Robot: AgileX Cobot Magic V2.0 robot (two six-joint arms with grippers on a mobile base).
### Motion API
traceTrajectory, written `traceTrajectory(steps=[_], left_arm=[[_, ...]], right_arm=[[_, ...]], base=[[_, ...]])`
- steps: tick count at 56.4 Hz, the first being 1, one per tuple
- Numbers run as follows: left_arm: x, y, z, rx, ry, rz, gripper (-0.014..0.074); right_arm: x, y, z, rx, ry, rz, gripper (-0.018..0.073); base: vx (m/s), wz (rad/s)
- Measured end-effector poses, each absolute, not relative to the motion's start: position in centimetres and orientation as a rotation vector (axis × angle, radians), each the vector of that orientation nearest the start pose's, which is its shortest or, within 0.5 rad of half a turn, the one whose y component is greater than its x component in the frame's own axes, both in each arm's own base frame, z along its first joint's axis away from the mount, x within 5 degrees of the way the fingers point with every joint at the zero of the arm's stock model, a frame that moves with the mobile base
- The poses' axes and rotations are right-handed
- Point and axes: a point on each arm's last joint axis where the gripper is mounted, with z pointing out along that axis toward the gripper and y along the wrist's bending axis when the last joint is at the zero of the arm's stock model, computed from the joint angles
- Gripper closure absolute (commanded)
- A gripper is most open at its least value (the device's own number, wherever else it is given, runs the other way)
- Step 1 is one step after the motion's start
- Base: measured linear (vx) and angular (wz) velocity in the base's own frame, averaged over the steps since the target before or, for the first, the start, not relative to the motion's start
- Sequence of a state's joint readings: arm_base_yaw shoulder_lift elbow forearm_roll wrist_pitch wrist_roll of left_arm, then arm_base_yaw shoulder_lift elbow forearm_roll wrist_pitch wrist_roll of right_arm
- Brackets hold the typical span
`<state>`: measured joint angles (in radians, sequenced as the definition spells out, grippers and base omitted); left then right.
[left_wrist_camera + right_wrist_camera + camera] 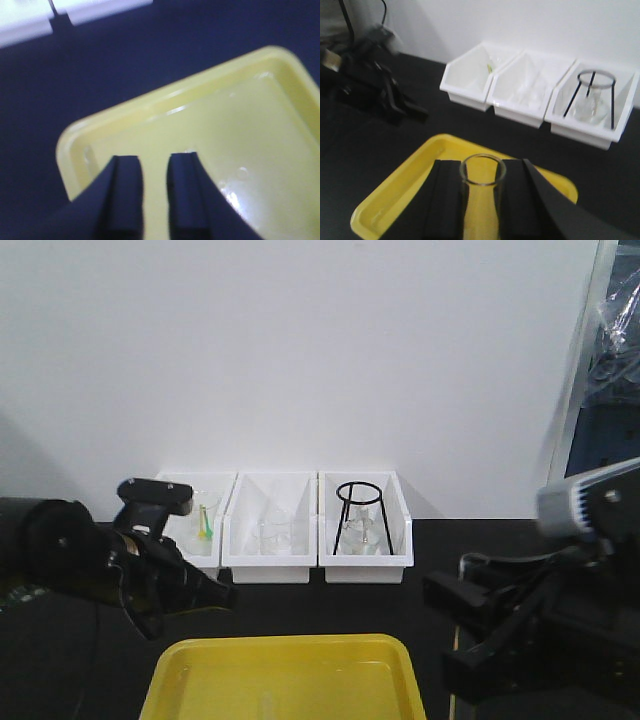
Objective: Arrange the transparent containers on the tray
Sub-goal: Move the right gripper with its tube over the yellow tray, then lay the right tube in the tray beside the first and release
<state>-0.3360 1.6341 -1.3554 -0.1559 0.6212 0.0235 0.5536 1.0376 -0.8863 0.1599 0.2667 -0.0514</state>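
In the front view the tray (290, 672) lies on the black bench (300, 612) at the bottom of the picture, its near rim cut off. Beyond its far rim, past a strip of open bench, three white bins (270, 532) stand side by side against the wall, the one furthest right holding a black ring stand (358, 512). The left fingers (215, 596) hang just off the tray's far left corner, angled down toward it. The right fingers (452, 602) sit off its right side, near the far right corner. How either pair is set cannot be told from here. The left wrist view shows its two dark fingers (127, 192) spread with nothing between them, their tips over one rounded corner of the tray. The rim curves past on both sides, and dark bench lies beyond it. Only the right wrist view clearly shows the test tube (481, 200). It stands upright with its open rim uppermost, pinched between the right fingers (447, 200) above the tray, and its lower end is out of frame. The left arm (375, 87) is moving close to the tray's far left corner.
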Motion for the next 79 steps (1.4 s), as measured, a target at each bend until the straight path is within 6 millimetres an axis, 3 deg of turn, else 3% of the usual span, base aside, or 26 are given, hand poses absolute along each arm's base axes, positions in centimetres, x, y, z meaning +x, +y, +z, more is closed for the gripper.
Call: traceTrajectory(steps=[4, 11, 21, 36, 49, 79], left_arm=[[33.5, -12.5, 33.2, 0.329, 2.313, -0.305, 0.0598], [31.6, -11.6, 36.4, 0.339, 2.217, -0.286, 0.0605], [29.9, -10.9, 38.8, 0.346, 2.142, -0.266, 0.0604], [29.5, -10.7, 39.0, 0.352, 2.149, -0.259, 0.0604], [29.5, -10.7, 38.9, 0.355, 2.163, -0.258, 0.0604], [29.4, -10.7, 38.8, 0.355, 2.170, -0.260, 0.0603]], right_arm=[[20.5, 13.1, 34.5, -0.412, 1.976, 0.510, 0.0568], [23.0, 14.8, 31.7, -0.359, 2.152, 0.522, 0.0568], [26.6, 17.2, 31.2, -0.328, 2.262, 0.528, 0.0568], [31.2, 20.0, 29.2, -0.308, 2.408, 0.497, 0.0568], [34.0, 21.0, 26.9, -0.230, 2.499, 0.385, 0.0568], [37.7, 22.0, 23.5, -0.241, 2.650, 0.137, 0.0568]], base=[[0.00, 0.00], [0.00, 0.00], [0.00, 0.00], [0.00, 0.00], [0.00, 0.00], [0.00, 0.00]])
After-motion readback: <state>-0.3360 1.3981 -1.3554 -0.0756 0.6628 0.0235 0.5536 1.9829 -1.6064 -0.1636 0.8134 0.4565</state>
